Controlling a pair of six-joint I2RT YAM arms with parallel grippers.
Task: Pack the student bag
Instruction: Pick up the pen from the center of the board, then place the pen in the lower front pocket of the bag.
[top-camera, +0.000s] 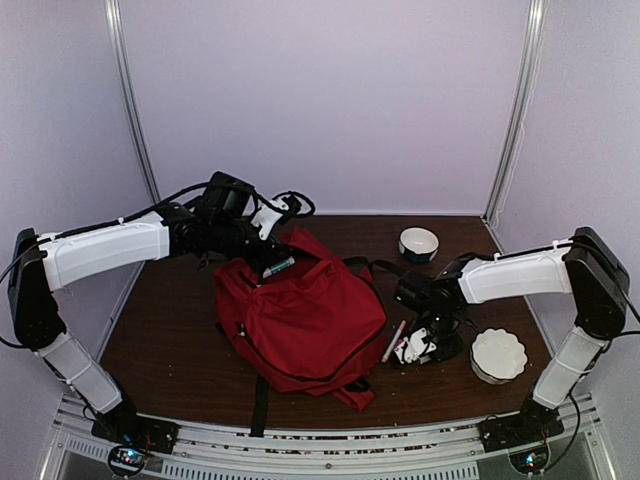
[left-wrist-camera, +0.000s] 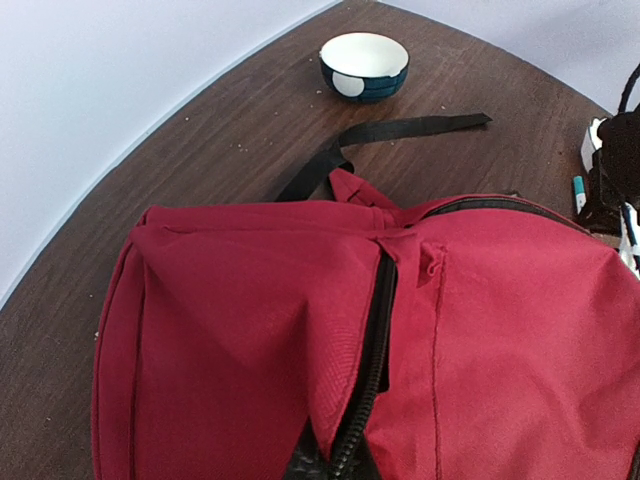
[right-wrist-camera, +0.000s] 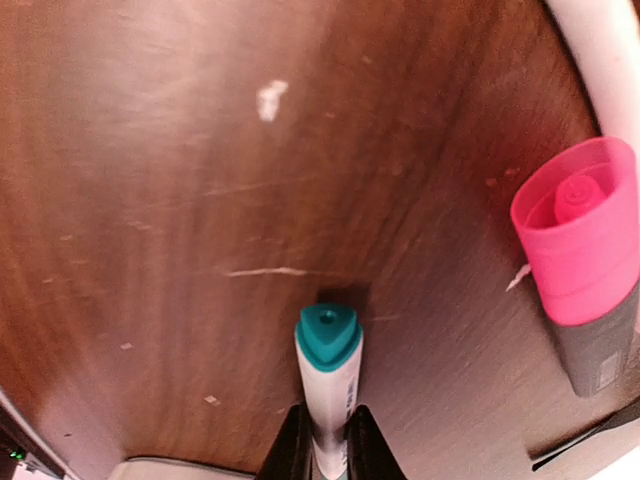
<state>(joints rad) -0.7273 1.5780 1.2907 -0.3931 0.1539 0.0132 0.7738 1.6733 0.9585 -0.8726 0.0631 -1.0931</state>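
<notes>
student bag (top-camera: 310, 320) unzipped; right claw (right-wrist-camera: 327, 418) pinches marker (right-wrist-camera: 328, 355)

The red fabric backpack (top-camera: 305, 320) has black straps and zip. The wooden tabletop (top-camera: 170, 350) is dark brown. The round bowl (top-camera: 418, 243) is white inside, teal outside. The white marker (right-wrist-camera: 328, 375) has a teal cap.

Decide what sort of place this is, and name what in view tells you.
Probably a robot lab test booth: plain pale walls closing in a dark brown wooden table, two white-and-black robot arms mounted at its near edge, and a large red fabric backpack laid on it.
</notes>
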